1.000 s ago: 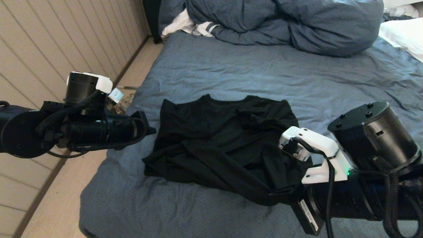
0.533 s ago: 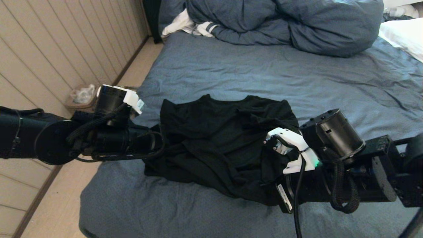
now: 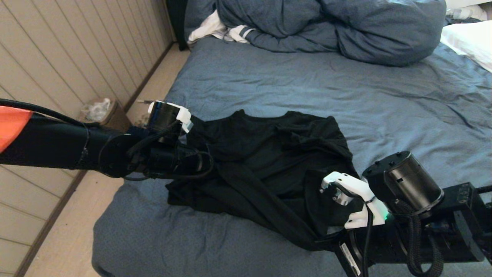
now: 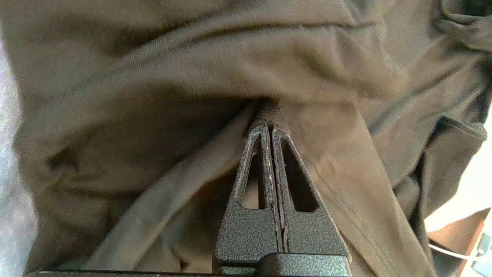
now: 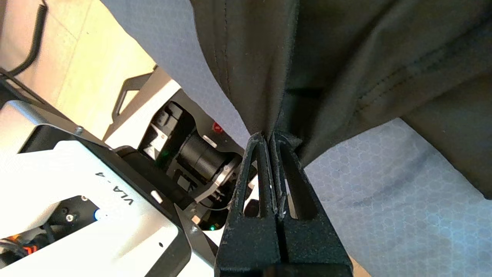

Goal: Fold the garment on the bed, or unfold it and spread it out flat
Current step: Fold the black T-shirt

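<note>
The garment [image 3: 265, 165] is a plain black T-shirt lying rumpled on the slate-blue bed [image 3: 307, 84], with its near right corner drawn out toward the bed's front edge. My right gripper [image 3: 321, 243] is shut on that corner. In the right wrist view the cloth [image 5: 346, 57] gathers into the gripper [image 5: 270, 135] just above the sheet. My left gripper [image 3: 210, 163] reaches in from the left over the shirt's left side. It is shut, and its tips [image 4: 269, 127] press against the dark fabric [image 4: 153, 77] with nothing between them.
A bulky blue duvet [image 3: 330, 27] and a white striped cloth [image 3: 215, 29] lie at the head of the bed, with a white pillow [image 3: 469, 38] at the far right. A bin with a plastic bag [image 3: 98, 111] stands on the floor by the panelled wall. My base [image 5: 77, 200] is below the bed edge.
My left arm has swung right, from beside the bed onto the shirt's left side, staying shut. My right gripper has drawn the shirt's corner nearer the front edge, stretching that fold.
</note>
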